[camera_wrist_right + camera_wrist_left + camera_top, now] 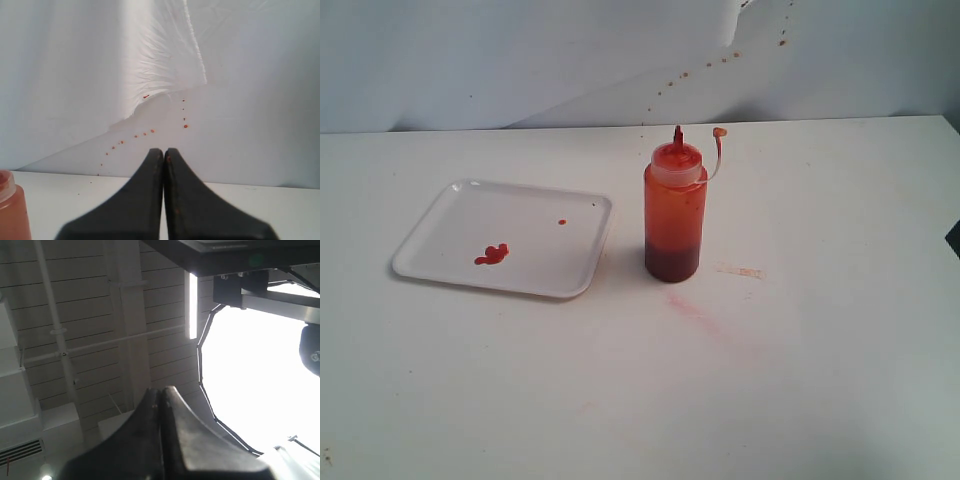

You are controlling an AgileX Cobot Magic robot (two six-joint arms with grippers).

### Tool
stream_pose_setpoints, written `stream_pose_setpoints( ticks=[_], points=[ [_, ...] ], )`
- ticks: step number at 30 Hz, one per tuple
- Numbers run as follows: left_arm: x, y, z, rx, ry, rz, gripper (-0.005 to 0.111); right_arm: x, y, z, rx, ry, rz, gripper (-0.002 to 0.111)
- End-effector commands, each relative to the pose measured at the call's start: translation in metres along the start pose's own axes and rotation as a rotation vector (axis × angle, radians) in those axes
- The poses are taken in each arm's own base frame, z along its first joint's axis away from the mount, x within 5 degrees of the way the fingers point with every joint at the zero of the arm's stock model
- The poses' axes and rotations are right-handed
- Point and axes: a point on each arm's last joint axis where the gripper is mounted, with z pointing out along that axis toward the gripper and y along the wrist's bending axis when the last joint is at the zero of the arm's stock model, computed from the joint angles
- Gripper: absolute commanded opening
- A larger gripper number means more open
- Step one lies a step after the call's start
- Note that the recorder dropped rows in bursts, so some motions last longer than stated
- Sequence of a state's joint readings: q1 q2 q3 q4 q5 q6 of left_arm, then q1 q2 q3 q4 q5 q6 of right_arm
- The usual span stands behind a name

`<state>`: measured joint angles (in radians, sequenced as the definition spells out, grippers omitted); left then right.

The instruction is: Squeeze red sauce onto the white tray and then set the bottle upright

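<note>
So the tall translucent orange-red plastic squeeze bottle [674, 215] is standing upright on the white table [820, 350], roughly dead centre in the exterior view. Its red pointed nozzle [677, 135] is up, and the little tethered cap [719, 132] is dangling off at about 1 o'clock. There's dark red sauce sitting in the bottom of it. How clean the nozzle tip is, I can't make out, it's too small.

At 9 o'clock from the bottle, just beside it but not touching, is the flat white plastic rectangular tray [535, 250]. It has a glossy red sauce blob [492, 255] in its 7 o'clock part and a tiny drop [562, 222] at 2 o'clock from that blob.

There are faint pinkish smears [695, 310] on the table at 5 o'clock from the bottle's base, plus another one [740, 271] at 3 o'clock. The wrinkled white backdrop sheet [520, 60] has small red specks [690, 72] on it.

The right gripper [164, 152] has its black fingers pressed together with nothing between them. In its own view only a sliver of the bottle [12, 210] shows, cut off by the frame edge.

The left gripper [160, 395] is also closed up tight and empty. It's pointing at a panelled ceiling with a strip light [193, 305], and a big lamp panel [250, 380] is totally blown out.

There's a dark bit [953, 238] at the exterior view's 3 o'clock edge, cropped off, and I can't tell what it is.
</note>
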<state>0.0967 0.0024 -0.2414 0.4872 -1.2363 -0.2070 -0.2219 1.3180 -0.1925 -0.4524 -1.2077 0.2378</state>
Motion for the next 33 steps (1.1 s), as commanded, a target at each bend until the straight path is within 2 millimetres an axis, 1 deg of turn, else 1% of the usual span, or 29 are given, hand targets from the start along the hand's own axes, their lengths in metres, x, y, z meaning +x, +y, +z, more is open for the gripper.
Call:
stream_pose_setpoints(
  ticks=[1,33],
  points=[
    [0.0014,0.0002,-0.0014,-0.003,0.013,-0.012,0.000,-0.0011,0.0014,-0.0009,-0.007,-0.013,0.004,0.000],
    [0.0024,0.0008,-0.0014,-0.011,0.024,-0.014,0.000,-0.0011,0.0014,-0.0009,-0.007,-0.013,0.004,0.000]
  ],
)
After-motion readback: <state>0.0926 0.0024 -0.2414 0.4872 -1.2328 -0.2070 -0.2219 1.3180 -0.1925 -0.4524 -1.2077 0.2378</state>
